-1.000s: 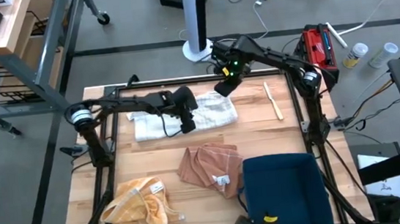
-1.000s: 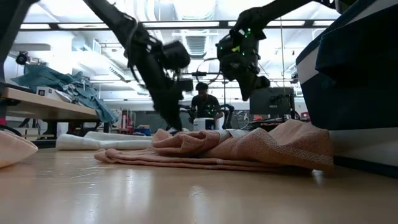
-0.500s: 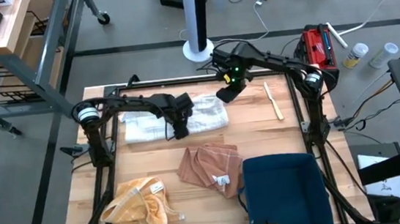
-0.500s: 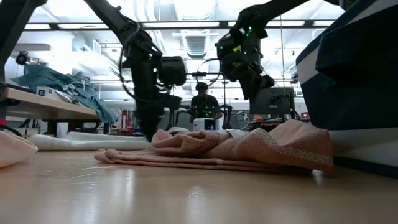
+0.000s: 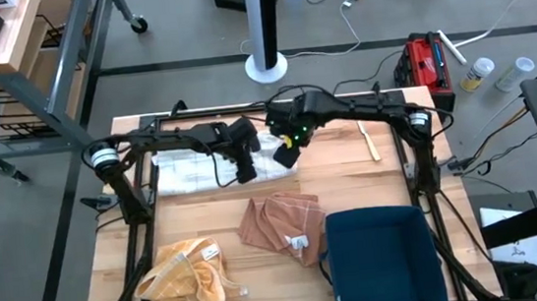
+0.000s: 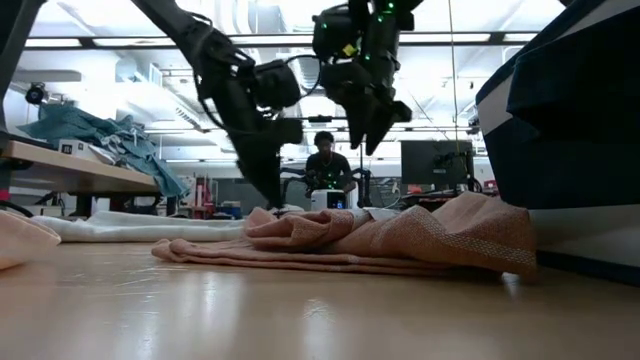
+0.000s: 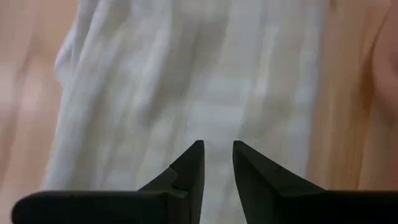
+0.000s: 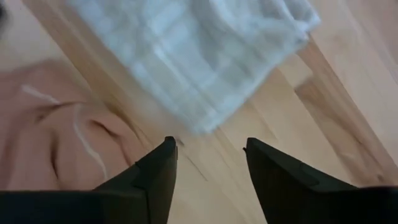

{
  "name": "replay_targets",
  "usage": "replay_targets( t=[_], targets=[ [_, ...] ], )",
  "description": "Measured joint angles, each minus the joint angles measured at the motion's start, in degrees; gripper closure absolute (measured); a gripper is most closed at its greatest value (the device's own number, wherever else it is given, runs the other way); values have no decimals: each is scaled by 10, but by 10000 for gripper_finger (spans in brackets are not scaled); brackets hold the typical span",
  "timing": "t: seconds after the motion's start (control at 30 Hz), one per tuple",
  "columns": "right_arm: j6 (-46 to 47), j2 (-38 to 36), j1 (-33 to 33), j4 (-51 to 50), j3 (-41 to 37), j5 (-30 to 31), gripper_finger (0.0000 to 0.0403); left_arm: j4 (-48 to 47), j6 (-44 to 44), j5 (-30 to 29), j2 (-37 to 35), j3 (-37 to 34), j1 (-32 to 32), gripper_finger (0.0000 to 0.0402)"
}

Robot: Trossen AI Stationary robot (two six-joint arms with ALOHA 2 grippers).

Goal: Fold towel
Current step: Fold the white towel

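Towel (image 5: 196, 167), white, lies flat at the far side of the table (image 5: 371, 185), between the two arms' bases, partly covered by both arms in the high view. Low view shows it only as a pale strip (image 6: 130, 226) behind the pink cloth (image 6: 390, 240), which fills the middle there; high view shows that pink cloth (image 5: 278, 224) crumpled near table centre, just a narrow gap from the towel. Blue bin (image 5: 383, 258) at the near edge, cut off by the frame, contents not visible. Yellow cloth (image 5: 187, 277) bunched at the near left corner. Left gripper (image 5: 245, 167) sits low over the towel; its wrist view shows the jaws (image 7: 217, 165) narrowly parted right above the white fabric, whether pinching it cannot tell. Right gripper (image 5: 286, 151) hangs above the towel's right end; its wrist view shows jaws about half open, empty, towel edge (image 8: 199, 56) and bare wood below. Wooden stick (image 5: 367, 135) lies right of the towel. A person (image 6: 326, 165) sits far behind, seen only in the low view.
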Motion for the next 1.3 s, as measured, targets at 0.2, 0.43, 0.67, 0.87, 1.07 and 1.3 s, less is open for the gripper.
replay_targets(
  t=[0.2,0.43,0.67,0.87,1.07,1.3],
  targets=[
    [67,3,15,29,-3,56,211,79,-10,-18,55,0,-2,326],
    [210,18,21,35,-28,122,211,47,-48,-22,106,4,-2,326],
    [266,25,27,77,-60,110,212,41,-31,-14,93,-14,-1,326],
    [265,25,27,110,-86,84,212,13,-15,-9,50,-41,-2,326],
    [250,24,27,112,-95,71,213,19,-13,-10,-7,-86,3,326],
    [220,23,14,143,-96,58,213,74,-22,-19,-85,-150,8,326]
  ],
)
